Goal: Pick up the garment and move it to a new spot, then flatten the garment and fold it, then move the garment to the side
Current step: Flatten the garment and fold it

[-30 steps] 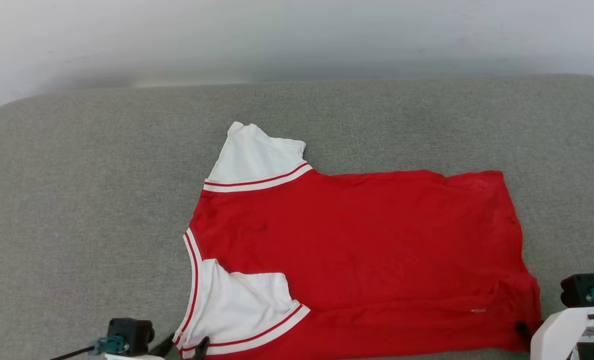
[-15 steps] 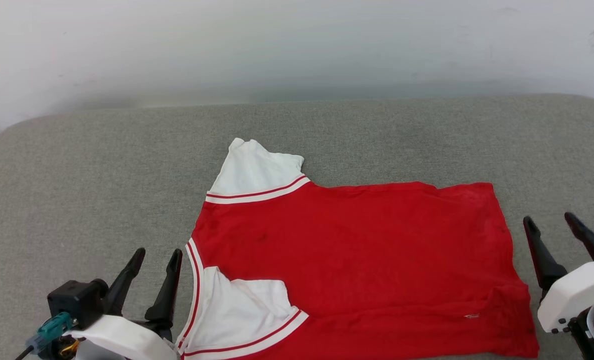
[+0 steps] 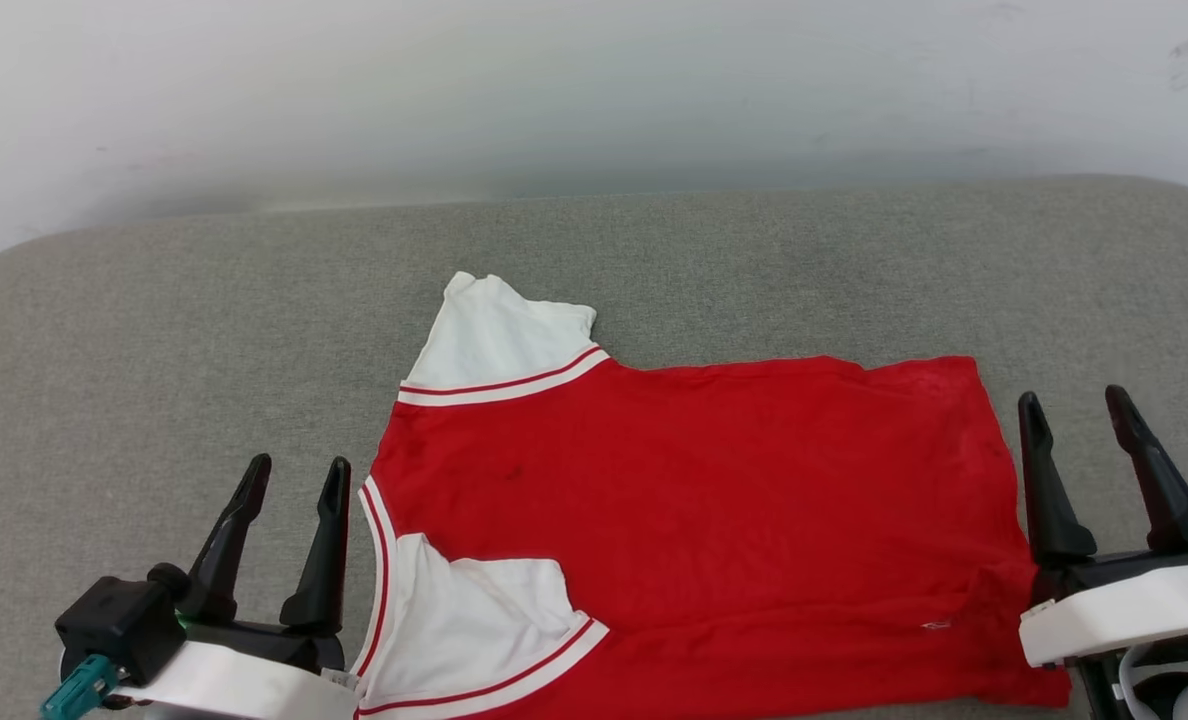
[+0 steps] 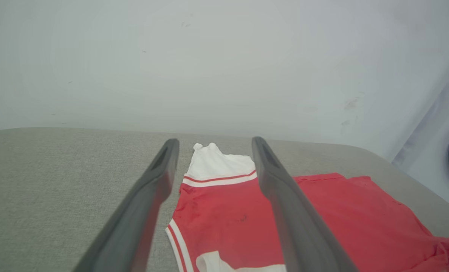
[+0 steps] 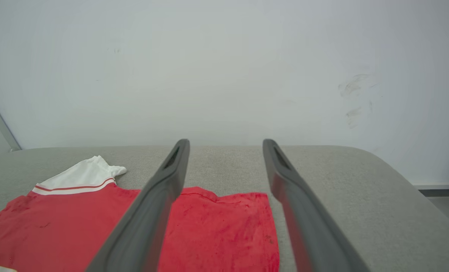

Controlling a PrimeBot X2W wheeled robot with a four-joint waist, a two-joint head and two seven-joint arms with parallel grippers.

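The garment (image 3: 694, 500) lies flat on the grey cushioned surface (image 3: 154, 340), neck to the left and hem to the right. It is red, with two white sleeves edged in red-and-white stripes; the near sleeve is folded onto the body. No print shows. My left gripper (image 3: 296, 472) stands open just left of the collar, holding nothing. My right gripper (image 3: 1074, 405) stands open just right of the hem, also holding nothing. The left wrist view shows the garment (image 4: 224, 211) between and beyond the fingers (image 4: 149, 196). In the right wrist view the garment (image 5: 217, 226) lies below the left finger (image 5: 160, 204).
A pale wall (image 3: 594, 90) rises right behind the far edge of the surface. Bare grey fabric stretches left of the garment and along the far side. The surface's rounded right edge (image 5: 398, 177) drops off toward the floor.
Both grippers let go of the garment's near corners, opened and rose clear; they now point level and forward beside it. The garment stays flat. The head camera shifted a little.
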